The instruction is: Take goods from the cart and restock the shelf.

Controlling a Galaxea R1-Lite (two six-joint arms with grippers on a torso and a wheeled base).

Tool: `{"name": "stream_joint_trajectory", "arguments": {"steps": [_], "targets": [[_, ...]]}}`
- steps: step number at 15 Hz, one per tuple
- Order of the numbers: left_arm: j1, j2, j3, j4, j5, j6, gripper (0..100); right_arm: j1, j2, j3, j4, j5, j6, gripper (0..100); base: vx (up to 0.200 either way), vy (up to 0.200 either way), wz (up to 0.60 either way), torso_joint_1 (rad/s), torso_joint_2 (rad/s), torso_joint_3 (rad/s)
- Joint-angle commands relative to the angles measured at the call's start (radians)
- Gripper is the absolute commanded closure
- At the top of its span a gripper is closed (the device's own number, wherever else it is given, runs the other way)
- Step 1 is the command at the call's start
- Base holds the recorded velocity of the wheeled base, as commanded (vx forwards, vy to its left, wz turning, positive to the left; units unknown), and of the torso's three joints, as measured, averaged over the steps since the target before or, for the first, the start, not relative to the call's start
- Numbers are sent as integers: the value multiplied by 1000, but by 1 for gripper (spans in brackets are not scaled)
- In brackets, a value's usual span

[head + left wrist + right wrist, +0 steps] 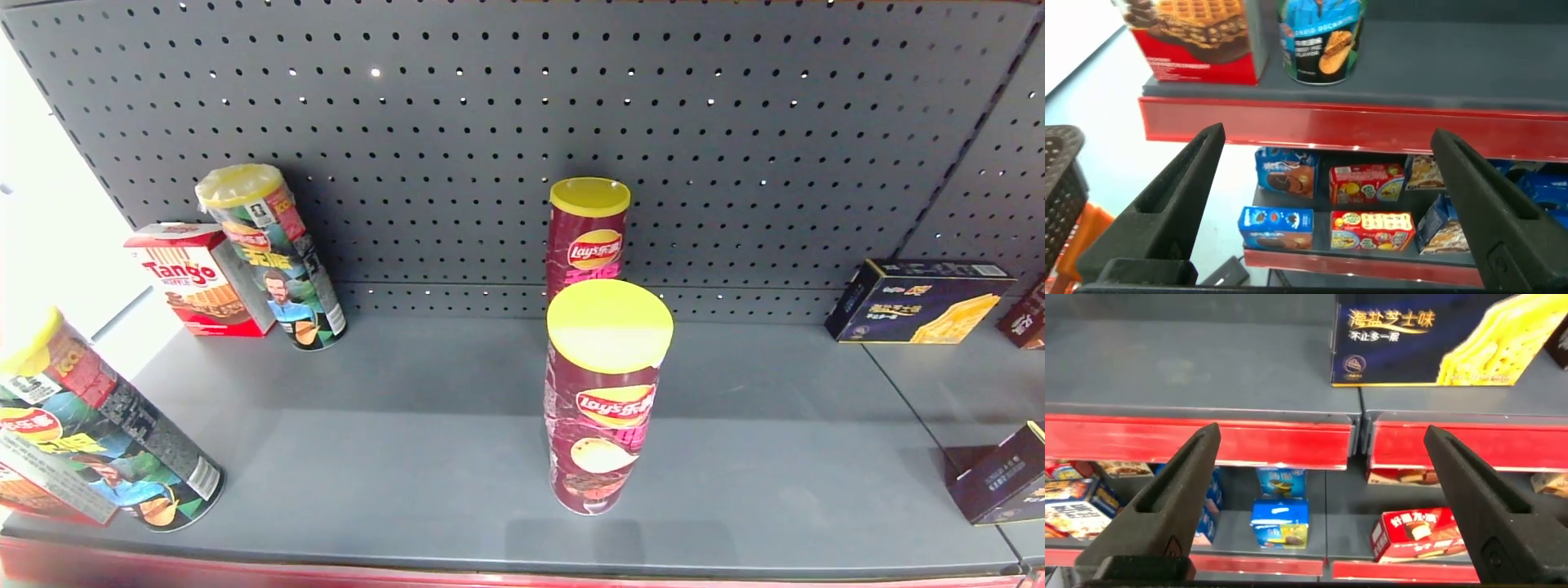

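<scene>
- The grey shelf (408, 457) has a pegboard back (490, 122). Near its middle two chip tubes stand upright in a line, the front maroon can (604, 408) and the rear maroon can (588, 237) close to the back
- Both are shut under yellow lids, so what is inside cannot be seen
- At the back left a green can (273, 253) with a pale lid stands just beside a closed red wafer box (200, 278)
- At the front left corner a second green can (106, 425) is cut off by the edge, and a carton (49, 482) partly behind it is hard to make out
- On the neighbouring board to the right a dark blue cracker box (918, 302) sits at the back. A dark front box (1000, 486) is cut off at the edge
- The left gripper (1327, 135) is spread wide, its black fingers (1176, 196) well apart. It is level with the shelf's red edge strip (1355, 122), and small snack boxes (1360, 184) fill the lower shelves beyond it
- A black mesh basket (1061, 180) is cut off beside it, and I cannot tell its contents
- The right gripper (1321, 431) also gapes wide, facing the red strip under a blue-and-yellow box (1429, 339). Blue cookie boxes (1280, 523) sit on the shelf below
</scene>
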Motion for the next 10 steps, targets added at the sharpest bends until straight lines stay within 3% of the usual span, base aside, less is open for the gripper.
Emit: {"name": "stream_joint_trajectory", "arguments": {"steps": [1,4,6,10], "targets": [[-1,0,0,0,1,1,0,0,1,0,0,1,0,0,0,0,0,0,0,0],[-1,-2,2,0,-2,5,0,0,1,0,0,1,0,0,0,0,0,0,0,0],[-1,0,0,0,1,1,0,0,1,0,0,1,0,0,0,-200,0,0,0,2],[-1,0,0,0,1,-1,0,0,1,0,0,1,0,0,0,0,0,0,0,0]]}}
